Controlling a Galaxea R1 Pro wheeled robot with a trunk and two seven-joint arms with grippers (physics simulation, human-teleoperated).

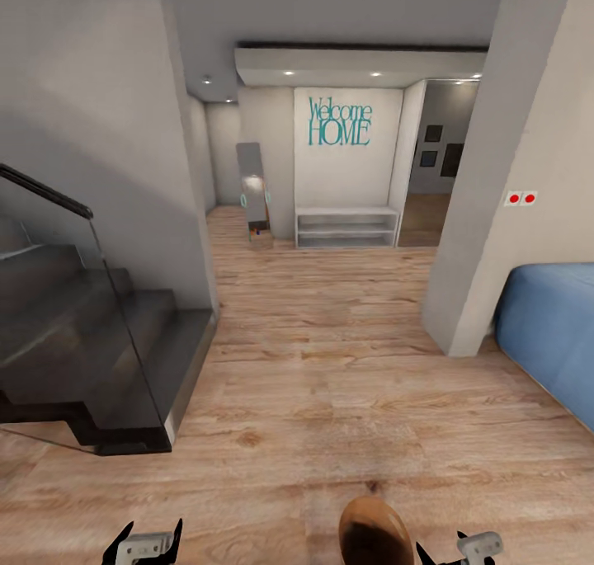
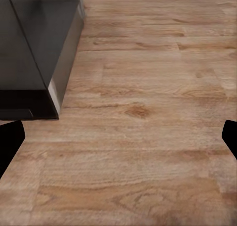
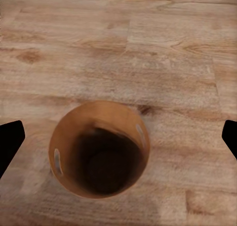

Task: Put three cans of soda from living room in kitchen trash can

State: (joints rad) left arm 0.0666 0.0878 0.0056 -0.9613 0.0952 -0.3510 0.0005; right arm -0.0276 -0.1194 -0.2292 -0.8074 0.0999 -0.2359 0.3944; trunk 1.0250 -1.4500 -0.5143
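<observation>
Bin (image 3: 98, 149) – upright on wood floor (image 1: 330, 367), just ahead of right gripper (image 3: 118, 137), mouth open, inside dark | right fingers (image 3: 10, 142) – spread wide, holding nothing | left gripper (image 2: 118, 137) – fingers (image 2: 10, 144) spread, above bare floor near dark stairs (image 1: 82, 342) | blue sofa (image 1: 553, 334) at right | "Welcome HOME" wall (image 1: 340, 121) ahead

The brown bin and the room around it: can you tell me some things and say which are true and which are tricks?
1. The tash can stands on a wood plank floor. True.
2. Orange soda cans lie inside the bin. False: its dark inside looks empty.
3. The wall sign says "Welcome HOME". True.
4. The dark stairs are on the robot's right. False: they are on its left.
5. The right end effector squeezes the bin. False: its fingers are spread wide.
</observation>
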